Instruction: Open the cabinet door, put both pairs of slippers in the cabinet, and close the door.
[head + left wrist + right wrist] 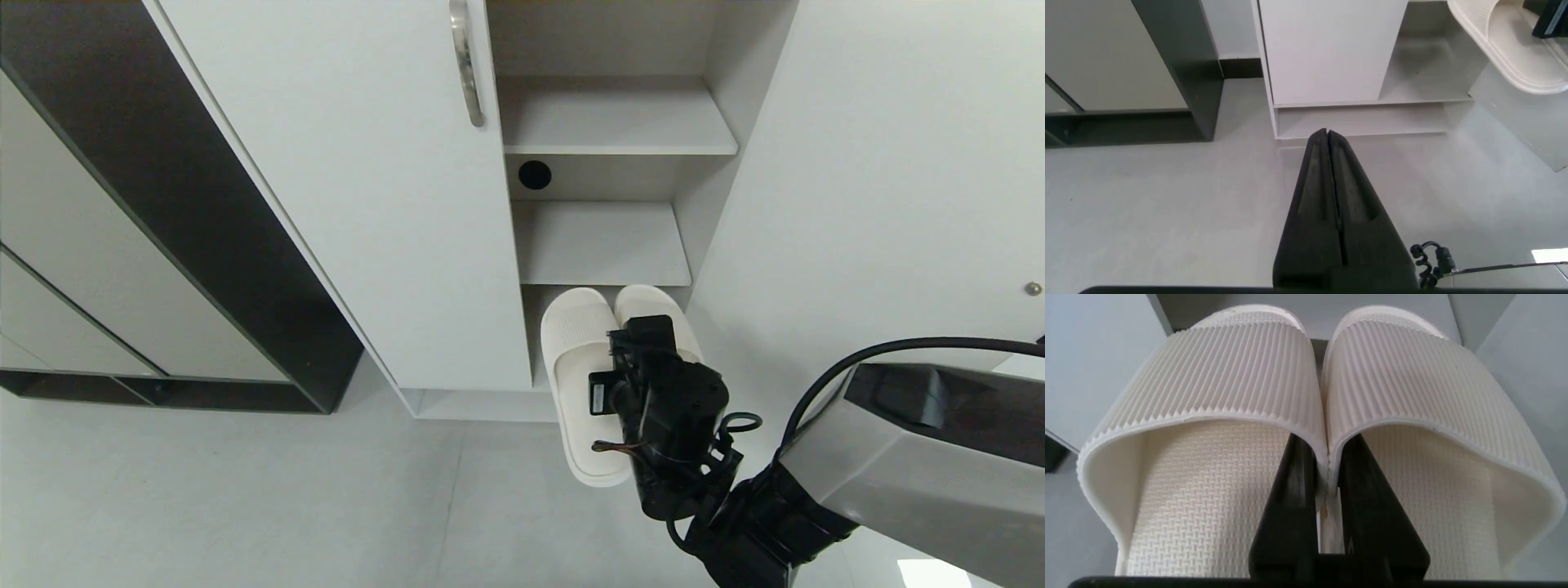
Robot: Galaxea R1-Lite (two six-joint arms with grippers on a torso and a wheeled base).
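A pair of cream slippers hangs side by side in front of the open cabinet's lowest compartment, toes toward it. My right gripper is shut on the pair, its fingers pinching the two inner strap edges together; the ribbed straps of the slippers fill the right wrist view. The cabinet's right door stands open, the left door with its metal handle is closed. My left gripper is shut and empty, low above the floor facing the cabinet base, with the slippers off to one side.
Inside the cabinet are two bare white shelves and a round black hole in the back wall. A dark panel and grey-fronted unit stand to the left. Grey floor lies open in front.
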